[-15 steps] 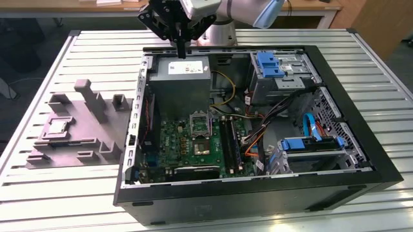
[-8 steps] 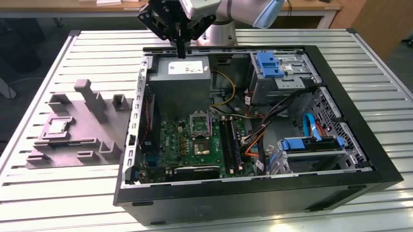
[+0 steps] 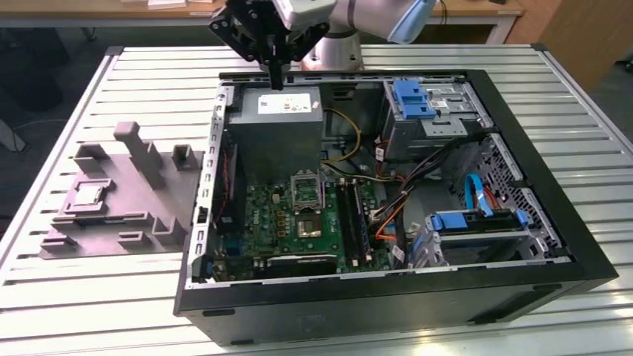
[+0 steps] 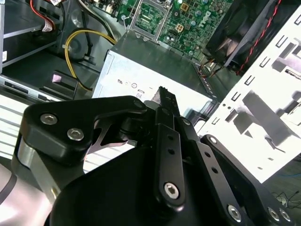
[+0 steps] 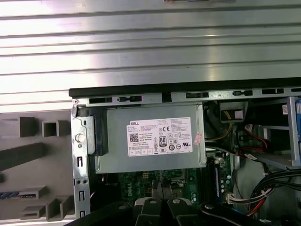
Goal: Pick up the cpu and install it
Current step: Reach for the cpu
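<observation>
Hovers hand over psu, fingers together, gripping nothing. Shows cpu flat in jig recess on bench, probably for easy top pickup, well apart from hand.

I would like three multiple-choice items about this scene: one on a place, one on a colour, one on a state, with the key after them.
1. Where does the gripper hang?
A) low over the circuit board
B) above the power supply
C) beside the case, over the table

2. What colour are the drive-cage brackets?
A) green
B) white
C) blue

3. In what state is the gripper?
A) shut, holding nothing
B) clamped on a cable
C) wide open

Key:
1 B: the exterior view shows it over the power supply.
2 C: both brackets are blue.
3 A: its fingers meet in the second wrist view, and the cpu lies in the grey fixture.
</observation>
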Available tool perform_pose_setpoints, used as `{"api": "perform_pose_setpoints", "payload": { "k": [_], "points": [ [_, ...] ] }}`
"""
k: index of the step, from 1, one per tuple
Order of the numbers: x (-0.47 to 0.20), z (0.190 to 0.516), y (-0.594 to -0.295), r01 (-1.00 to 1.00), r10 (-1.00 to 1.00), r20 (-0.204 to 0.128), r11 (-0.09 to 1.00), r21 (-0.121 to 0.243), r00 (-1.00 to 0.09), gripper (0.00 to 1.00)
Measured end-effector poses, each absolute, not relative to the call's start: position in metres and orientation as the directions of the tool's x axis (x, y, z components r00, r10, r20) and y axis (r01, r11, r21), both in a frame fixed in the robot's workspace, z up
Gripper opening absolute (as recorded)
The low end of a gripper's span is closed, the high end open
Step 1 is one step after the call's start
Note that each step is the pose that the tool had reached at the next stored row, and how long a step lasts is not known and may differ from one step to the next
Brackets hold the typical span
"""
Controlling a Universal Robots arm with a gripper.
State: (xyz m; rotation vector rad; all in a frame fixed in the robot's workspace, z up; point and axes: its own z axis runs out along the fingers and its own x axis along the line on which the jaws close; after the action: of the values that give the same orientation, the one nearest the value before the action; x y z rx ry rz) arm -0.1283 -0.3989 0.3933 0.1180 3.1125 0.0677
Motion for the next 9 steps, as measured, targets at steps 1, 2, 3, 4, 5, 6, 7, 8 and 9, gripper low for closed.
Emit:
{"api": "perform_pose_setpoints", "payload": {
  "k": [1, 2, 3, 4, 5, 6, 7, 8, 9],
  "points": [
    [-0.1288, 0.3933, -0.3989, 0.075, 0.076, -0.025, 0.996, 0.044, -0.997, 0.11],
    [-0.1291, 0.3933, -0.3989, 0.075, 0.076, -0.024, 0.996, 0.044, -0.997, 0.11],
    [-0.1295, 0.3933, -0.3989, 0.075, 0.076, -0.024, 0.996, 0.044, -0.997, 0.11],
    [-0.1298, 0.3933, -0.3989, 0.075, 0.076, -0.024, 0.996, 0.044, -0.997, 0.11],
    [-0.1301, 0.3933, -0.3989, 0.075, 0.076, -0.024, 0.996, 0.044, -0.997, 0.11],
    [-0.1307, 0.3933, -0.3989, 0.075, 0.076, -0.024, 0.996, 0.044, -0.997, 0.11],
    [-0.1310, 0.3933, -0.3989, 0.075, 0.076, -0.025, 0.996, 0.044, -0.997, 0.11],
    [-0.1312, 0.3933, -0.3989, 0.075, 0.076, -0.024, 0.996, 0.044, -0.997, 0.11],
    [-0.1316, 0.3933, -0.3989, 0.075, 0.076, -0.024, 0.996, 0.044, -0.997, 0.11]
  ]
}}
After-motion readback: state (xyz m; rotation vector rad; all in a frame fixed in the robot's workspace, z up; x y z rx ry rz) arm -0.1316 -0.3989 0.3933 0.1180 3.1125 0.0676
